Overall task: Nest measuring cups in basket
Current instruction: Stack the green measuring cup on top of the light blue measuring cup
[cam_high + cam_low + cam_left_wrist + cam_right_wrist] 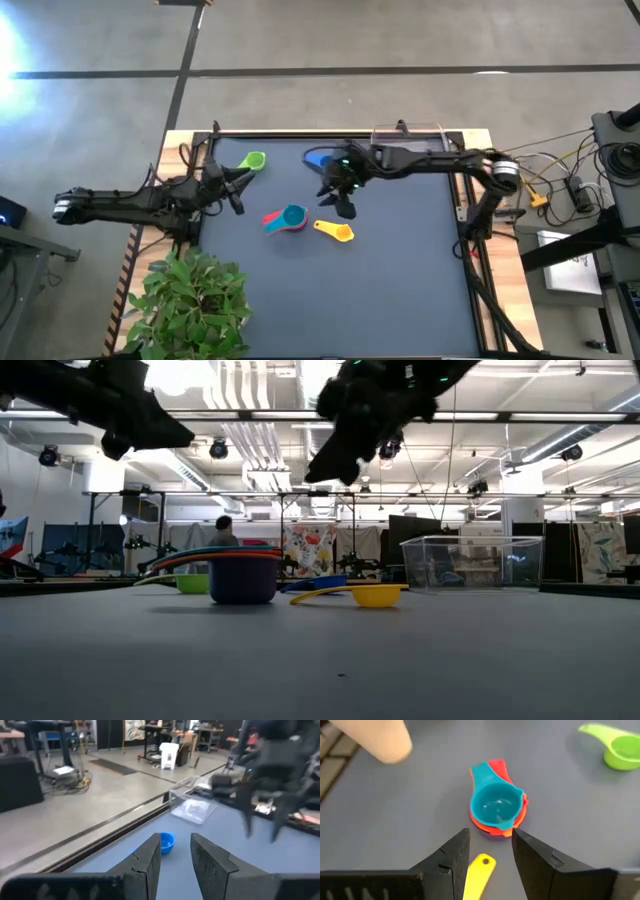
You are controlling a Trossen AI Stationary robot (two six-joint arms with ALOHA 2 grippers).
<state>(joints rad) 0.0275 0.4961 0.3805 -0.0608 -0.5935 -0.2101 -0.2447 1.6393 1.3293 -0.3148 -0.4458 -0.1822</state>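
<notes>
A nested stack of measuring cups (288, 218), teal on top of red and orange, rests on the dark table; in the low view the stack's (243, 575) outer cup looks dark purple. The yellow cup (337, 231) lies beside it, the green cup (252, 160) and blue cup (318, 158) lie farther back. The clear basket (408, 135) stands at the far edge. My right gripper (340, 197) hangs open above the table beside the stack (496, 807), touching nothing. My left gripper (235, 187) is open in the air near the green cup.
A potted plant (190, 300) stands at the table's near left corner. Cables and equipment (570, 190) lie off the right edge. A person (222, 530) shows far back in the room. Bare table surface (400, 290) stretches toward the near edge.
</notes>
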